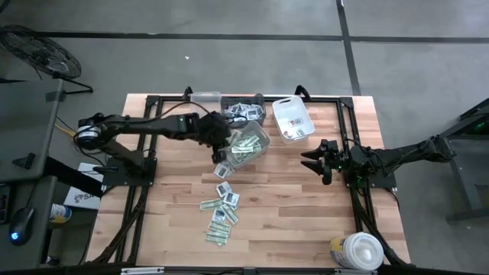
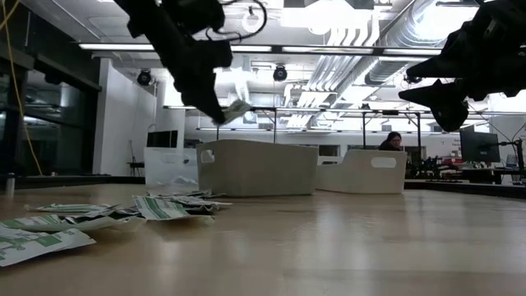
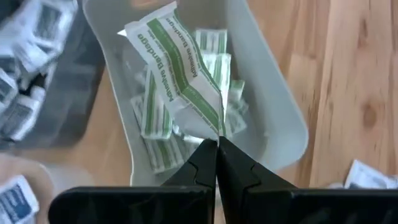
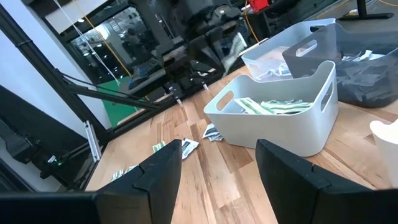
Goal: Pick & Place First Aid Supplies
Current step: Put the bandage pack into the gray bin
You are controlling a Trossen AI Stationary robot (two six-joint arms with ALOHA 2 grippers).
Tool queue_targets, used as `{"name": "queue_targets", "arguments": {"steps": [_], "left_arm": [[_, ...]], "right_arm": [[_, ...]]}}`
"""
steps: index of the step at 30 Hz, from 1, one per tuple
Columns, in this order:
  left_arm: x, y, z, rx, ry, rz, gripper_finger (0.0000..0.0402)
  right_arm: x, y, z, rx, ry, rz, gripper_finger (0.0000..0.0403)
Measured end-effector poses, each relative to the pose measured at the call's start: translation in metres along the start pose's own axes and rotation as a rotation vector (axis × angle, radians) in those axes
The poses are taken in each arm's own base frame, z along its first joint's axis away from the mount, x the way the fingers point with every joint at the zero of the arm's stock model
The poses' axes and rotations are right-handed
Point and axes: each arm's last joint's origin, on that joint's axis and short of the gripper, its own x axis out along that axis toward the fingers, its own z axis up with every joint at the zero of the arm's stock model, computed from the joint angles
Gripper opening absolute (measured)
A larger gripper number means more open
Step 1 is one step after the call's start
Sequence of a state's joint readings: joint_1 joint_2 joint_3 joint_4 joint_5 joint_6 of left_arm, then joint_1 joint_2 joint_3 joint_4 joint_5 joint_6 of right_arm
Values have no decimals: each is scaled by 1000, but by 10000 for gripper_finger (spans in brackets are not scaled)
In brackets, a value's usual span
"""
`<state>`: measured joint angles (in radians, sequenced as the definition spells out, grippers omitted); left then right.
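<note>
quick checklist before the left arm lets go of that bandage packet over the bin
1. Grip: left gripper fingers shut on the edge of a green-and-white bandage packet: ok.
2. Packet over the right bin: it hangs above the white bin that already holds the same green-striped packets: ok.
3. Clear of the rim: in the low view the packet hangs above the bin's top edge: ok.
4. Single packet held: only one shows in the fingers; a second behind it, cannot tell.
5. Right gripper out of the way: open, waiting off to the right of the bins: ok.
6. Work left: loose packets lie on the table: not ok.
</note>
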<state>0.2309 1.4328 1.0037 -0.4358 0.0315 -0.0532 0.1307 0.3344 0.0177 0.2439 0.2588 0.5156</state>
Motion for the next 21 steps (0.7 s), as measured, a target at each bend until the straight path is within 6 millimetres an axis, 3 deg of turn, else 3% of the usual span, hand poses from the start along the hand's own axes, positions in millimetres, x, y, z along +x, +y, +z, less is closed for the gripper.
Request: {"name": "queue_targets", "arguments": {"steps": [12,17,21], "left_arm": [[39,11,-2,-9,38,-67,1],[42,11,-3,7,43,-57,3],[42,12,-3,38,42,-39,32]], "right_arm": [[0,0,0,0,1,0,200],[0,0,0,0,2,-1,200],[0,0,0,0,1,0,200]]}}
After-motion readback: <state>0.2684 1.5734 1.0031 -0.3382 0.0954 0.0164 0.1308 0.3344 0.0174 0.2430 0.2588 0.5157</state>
